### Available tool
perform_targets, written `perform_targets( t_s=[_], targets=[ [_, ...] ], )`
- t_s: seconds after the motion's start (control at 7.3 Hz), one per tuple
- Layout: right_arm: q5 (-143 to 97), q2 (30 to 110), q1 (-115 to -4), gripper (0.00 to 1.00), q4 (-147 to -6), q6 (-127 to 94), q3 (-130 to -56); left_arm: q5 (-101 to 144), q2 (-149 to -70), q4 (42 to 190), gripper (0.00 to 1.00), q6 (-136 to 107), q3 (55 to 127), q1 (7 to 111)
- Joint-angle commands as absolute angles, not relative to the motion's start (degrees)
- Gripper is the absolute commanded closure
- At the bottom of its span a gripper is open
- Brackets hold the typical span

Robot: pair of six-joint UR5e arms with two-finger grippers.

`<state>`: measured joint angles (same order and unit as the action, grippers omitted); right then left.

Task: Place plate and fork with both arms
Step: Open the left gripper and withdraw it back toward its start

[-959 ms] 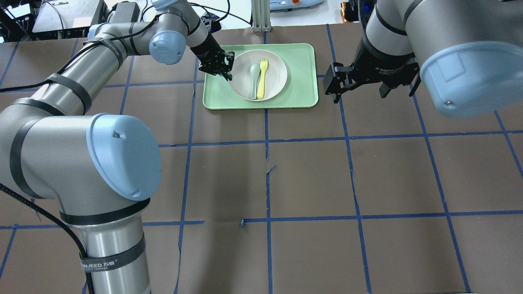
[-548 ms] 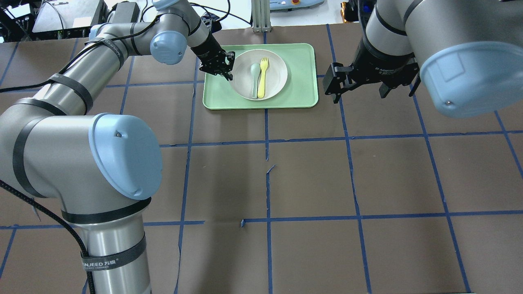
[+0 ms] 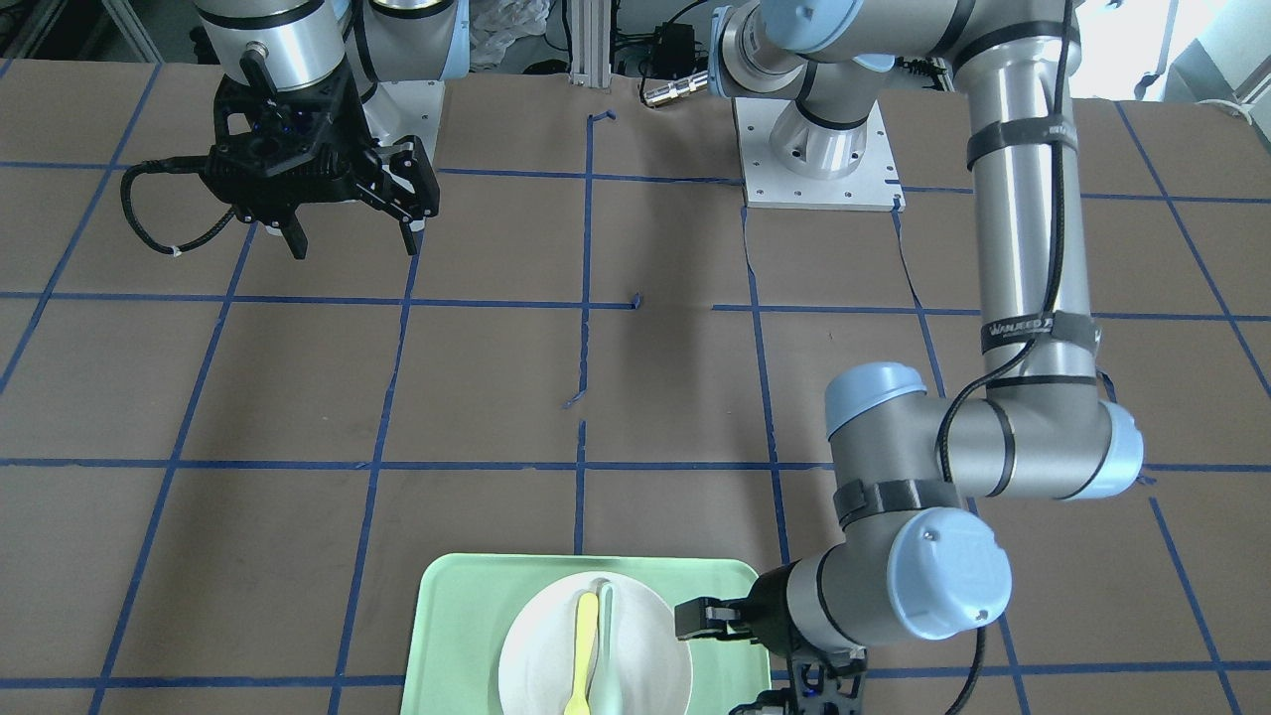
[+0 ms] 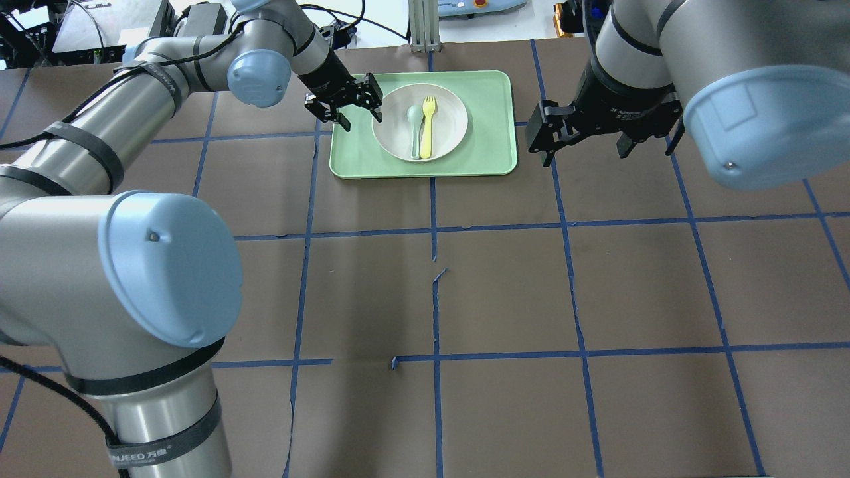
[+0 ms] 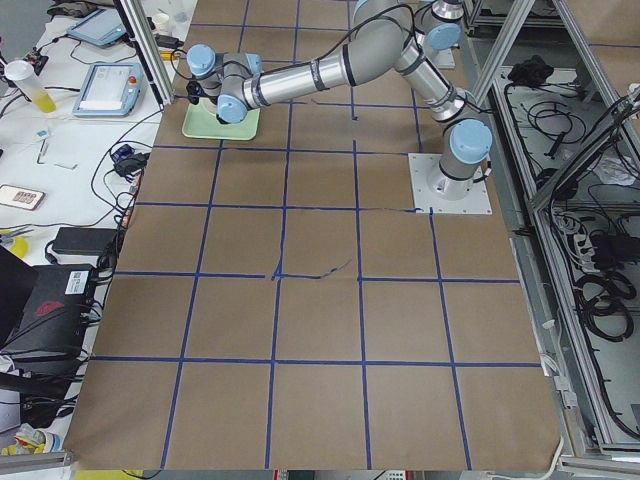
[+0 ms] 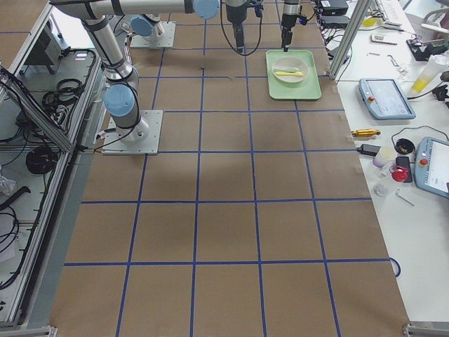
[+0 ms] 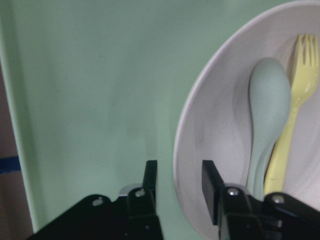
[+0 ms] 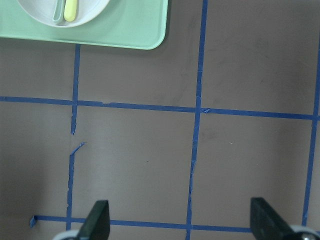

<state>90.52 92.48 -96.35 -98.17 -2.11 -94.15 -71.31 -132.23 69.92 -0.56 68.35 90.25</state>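
Left end effector spread astride plate rim at 9 o'clock, contact unclear, fork on plate, right end effector spread above surface

The plate and fork partly below the front-facing view's bottom edge.

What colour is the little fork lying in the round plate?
The slim plastic fork is pale yellow, clearest in the left wrist view.

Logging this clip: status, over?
Left gripper open, straddling plate rim. Right gripper open, empty, high above bare table. Yellow fork in plate, grey-green spoon close alongside.
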Motion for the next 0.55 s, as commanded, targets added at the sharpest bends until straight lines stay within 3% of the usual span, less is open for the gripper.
perform_targets(
  t_s=[0.0,0.41],
  targets=[
    [90.5,92.5,-96.3,0.0,-98.2,-2.1,-94.2,-78.6,-119.5,72.9,0.0,1.7,78.7,87.4],
    [90.5,92.5,-96.3,0.0,-98.2,-2.1,-94.2,-88.2,-103.7,84.5,0.0,1.8,83.7,87.0]
  ],
)
